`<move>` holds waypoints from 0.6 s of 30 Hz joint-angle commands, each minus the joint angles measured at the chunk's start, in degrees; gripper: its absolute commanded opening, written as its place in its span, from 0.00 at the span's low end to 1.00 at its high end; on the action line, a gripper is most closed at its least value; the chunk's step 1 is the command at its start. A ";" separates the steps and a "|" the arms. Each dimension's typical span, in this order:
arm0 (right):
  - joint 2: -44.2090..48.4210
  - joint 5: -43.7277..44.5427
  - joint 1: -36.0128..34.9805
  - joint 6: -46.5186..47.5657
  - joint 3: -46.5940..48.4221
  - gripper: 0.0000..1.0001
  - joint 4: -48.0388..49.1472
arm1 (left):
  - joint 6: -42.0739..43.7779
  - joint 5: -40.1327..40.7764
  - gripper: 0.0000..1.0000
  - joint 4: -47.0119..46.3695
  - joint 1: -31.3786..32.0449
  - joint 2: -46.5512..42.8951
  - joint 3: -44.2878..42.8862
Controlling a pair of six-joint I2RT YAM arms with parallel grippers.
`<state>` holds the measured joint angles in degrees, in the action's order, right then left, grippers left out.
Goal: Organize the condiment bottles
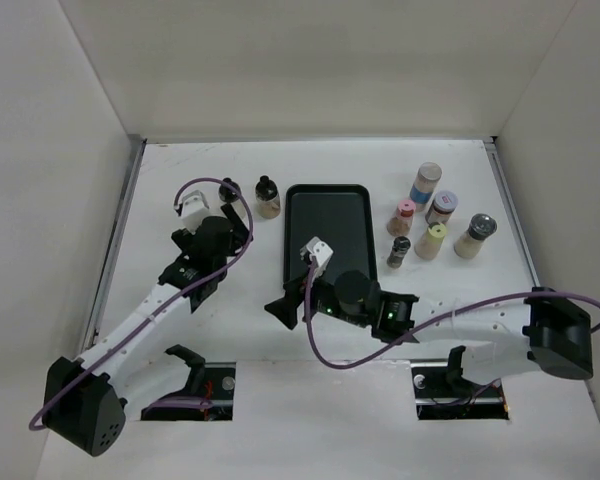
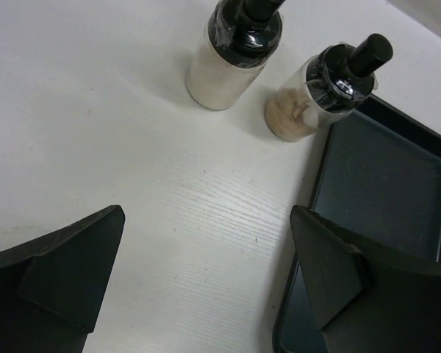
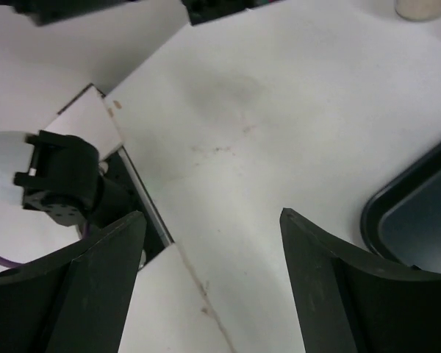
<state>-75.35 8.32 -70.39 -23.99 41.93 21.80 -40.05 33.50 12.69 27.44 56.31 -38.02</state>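
- Hovering with jaws spread wide and empty, the left gripper (image 2: 206, 246) faces two black-capped bottles (image 2: 309, 103), standing just beside the tray (image 2: 382, 176).
- The right gripper (image 3: 213, 243) also gapes wide, holding nothing, near the tray's corner.
- Six more bottles (image 1: 432, 240) cluster right of the tray.
- They look light, rigid and slick (likely tippy); grasp the body below the cap.

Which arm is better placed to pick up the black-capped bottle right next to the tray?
Left. Its open gripper faces that bottle close up. The right gripper, also open, sits farther off, by the near left corner of the tray.
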 commanded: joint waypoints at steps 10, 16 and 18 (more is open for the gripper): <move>-1.73 5.04 -1.99 2.63 -6.33 0.21 13.70 | 5.95 2.54 1.00 -6.79 -3.05 3.36 -1.71; -2.35 9.87 -0.23 1.05 -7.39 0.17 13.62 | 10.08 6.14 1.00 -13.29 -3.58 7.22 -2.50; -1.56 11.54 0.64 0.79 -8.44 0.24 14.40 | 11.22 5.97 1.00 -16.97 -4.19 9.15 -2.32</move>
<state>-77.76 15.68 -71.05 -22.46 34.46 31.53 -32.32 37.19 3.55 24.12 63.99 -38.02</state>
